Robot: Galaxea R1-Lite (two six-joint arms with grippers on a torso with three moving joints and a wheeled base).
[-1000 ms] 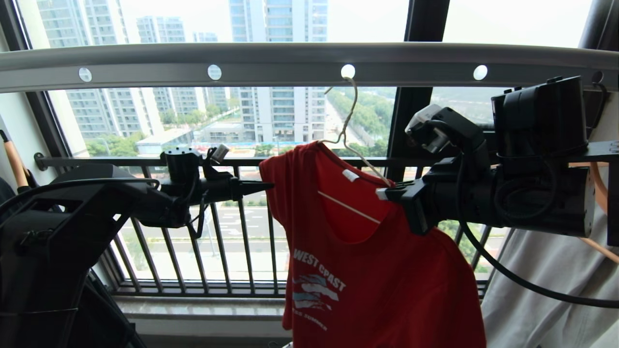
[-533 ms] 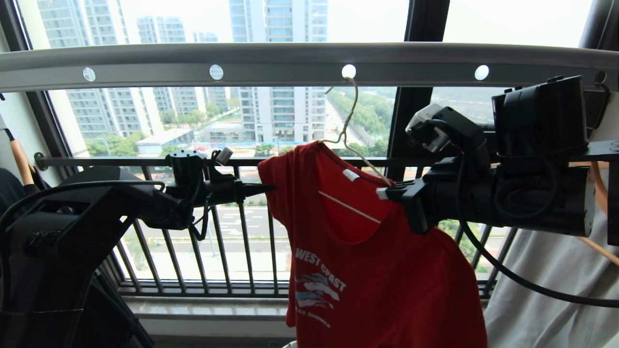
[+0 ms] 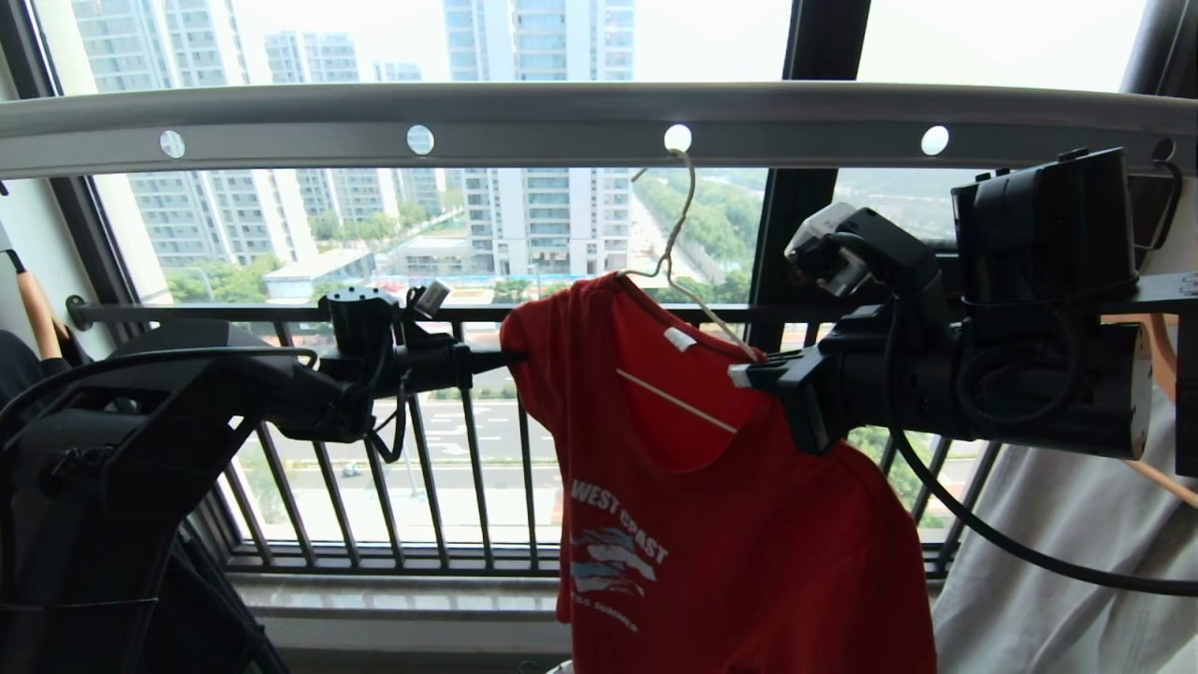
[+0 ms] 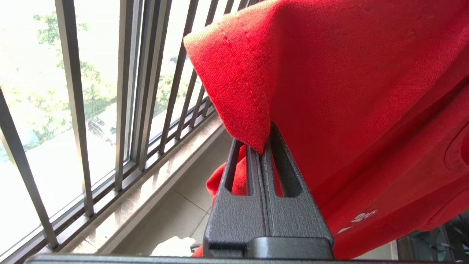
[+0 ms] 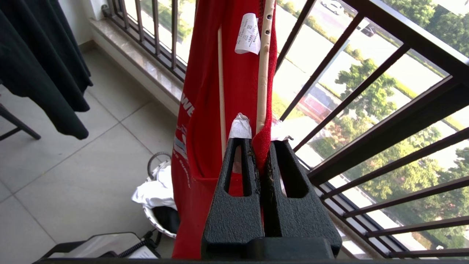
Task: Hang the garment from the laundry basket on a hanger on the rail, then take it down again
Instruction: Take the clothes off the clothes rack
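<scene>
Garment [image 3: 730,524]: red T-shirt, on the cream wire hanger [image 3: 676,281], whose hook sits in a hole of the rail [image 3: 562,122]. It hangs directly below that rail, in front of the balcony railing [image 3: 468,449].

Change noted: my left gripper [image 3: 510,357], a second ago spread and with its tips already overlapping the sleeve edge below the rail, now has its jaws pressed together on the sleeve hem. The left wrist view confirms it: left gripper [image 4: 261,148] pinching a fold of red cloth.

Right gripper [image 3: 749,367]: unchanged, at the shirt's other shoulder below the rail, jaws clamped on hanger wire and red collar cloth together; same in the right wrist view [image 5: 261,141].

Laundry basket [image 5: 161,216]: on the floor, well below the rail, beside the shirt's hem, with white cloth in it.

Also present: a black garment [image 5: 40,66] hanging off to one side of the rail.

Reading: I now hold both shoulders. I judge this the start of taking the shirt down, or a last straightening; either way, the next pull must not drag the hook out unevenly.
</scene>
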